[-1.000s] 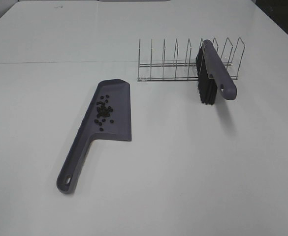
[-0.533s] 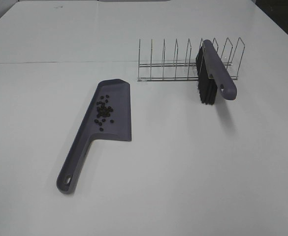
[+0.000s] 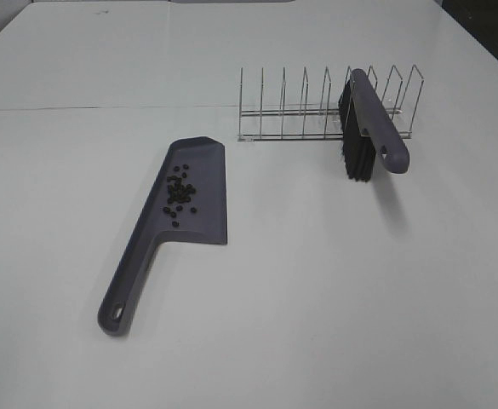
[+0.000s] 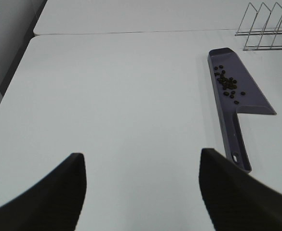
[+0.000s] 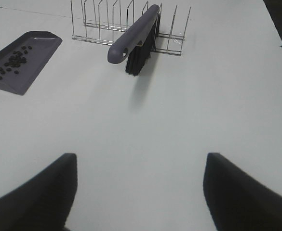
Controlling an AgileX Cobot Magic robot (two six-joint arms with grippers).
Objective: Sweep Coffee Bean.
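Exterior high: coffee beans (image 3: pixel 179 193) inside dustpan (image 3: pixel 199 223); left tool (image 4: pixel 141 192) and right tool (image 5: pixel 141 192) both spread, empty.

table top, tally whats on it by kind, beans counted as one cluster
Grey-purple plastic dustpan: 1
Cluster of tiny dark coffee beans, lying in the dustpan: 1
Grey-purple hand brush with black bristles, resting in the rack: 1
Silver wire dish rack: 1
Total: 4 things on the white table
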